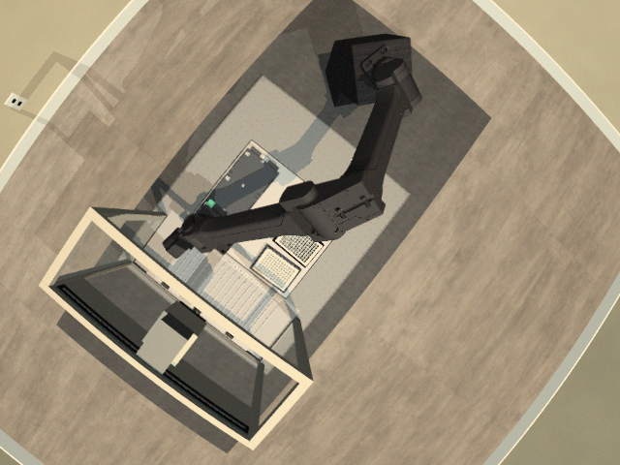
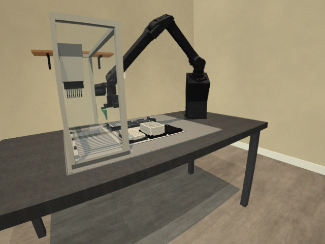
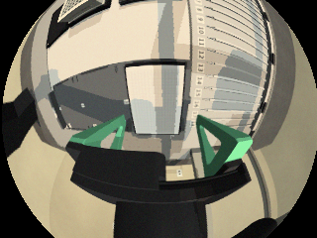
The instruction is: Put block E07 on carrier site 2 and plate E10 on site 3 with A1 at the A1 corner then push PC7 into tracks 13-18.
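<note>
My gripper [image 3: 160, 118] is open, its green fingers spread wide, and holds nothing. It hangs above the white 384-well plate E10 [image 3: 155, 99], which lies on the rail-side end of the dark carrier PC7 [image 3: 82, 99]. The fingers do not touch the plate. From the side, the gripper [image 2: 104, 113] hangs clear above the plate [image 2: 114, 124] on the carrier [image 2: 136, 121]. The white deep-well block E07 [image 2: 152, 127] stands on the middle nest. The 96-well plate E01 [image 2: 135, 133] lies on the nest beside it. The nest nearest the arm's base [image 2: 173, 129] is empty. From above, my forearm hides the plate; one finger [image 1: 211, 202] shows beside the carrier [image 1: 245, 182].
The loading rails [image 3: 232, 59] lie just past the carrier's end, under the instrument's frame [image 2: 86, 91]. A pipetting head [image 2: 72, 70] hangs inside it. A frame post [image 2: 121, 86] stands close to my wrist. The arm's base [image 2: 197, 94] stands at the table's far side.
</note>
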You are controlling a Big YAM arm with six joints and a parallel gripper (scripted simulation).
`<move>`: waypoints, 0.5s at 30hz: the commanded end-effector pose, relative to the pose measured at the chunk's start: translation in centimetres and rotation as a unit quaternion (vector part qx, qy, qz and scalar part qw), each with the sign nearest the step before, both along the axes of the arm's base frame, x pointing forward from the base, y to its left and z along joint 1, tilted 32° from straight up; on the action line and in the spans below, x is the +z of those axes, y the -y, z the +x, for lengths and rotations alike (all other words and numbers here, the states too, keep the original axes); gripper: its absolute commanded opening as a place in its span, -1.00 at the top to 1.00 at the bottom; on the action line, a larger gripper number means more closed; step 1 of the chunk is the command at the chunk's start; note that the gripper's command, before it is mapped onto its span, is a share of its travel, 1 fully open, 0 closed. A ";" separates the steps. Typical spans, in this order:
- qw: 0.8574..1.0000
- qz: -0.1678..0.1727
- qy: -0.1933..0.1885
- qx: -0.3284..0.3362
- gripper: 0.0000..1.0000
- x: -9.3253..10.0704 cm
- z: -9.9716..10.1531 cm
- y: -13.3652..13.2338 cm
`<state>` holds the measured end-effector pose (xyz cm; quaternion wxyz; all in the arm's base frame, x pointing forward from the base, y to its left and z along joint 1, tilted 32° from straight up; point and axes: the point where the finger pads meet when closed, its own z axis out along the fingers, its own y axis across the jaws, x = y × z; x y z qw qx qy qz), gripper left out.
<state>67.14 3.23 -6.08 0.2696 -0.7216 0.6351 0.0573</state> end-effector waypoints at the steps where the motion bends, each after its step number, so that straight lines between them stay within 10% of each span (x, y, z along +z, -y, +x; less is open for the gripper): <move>1: 1.000 -0.002 0.019 -0.005 -0.92 3.5 0.0 2.4; 15: 1.000 0.002 0.021 -0.005 -1.00 5.1 -1.2 0.4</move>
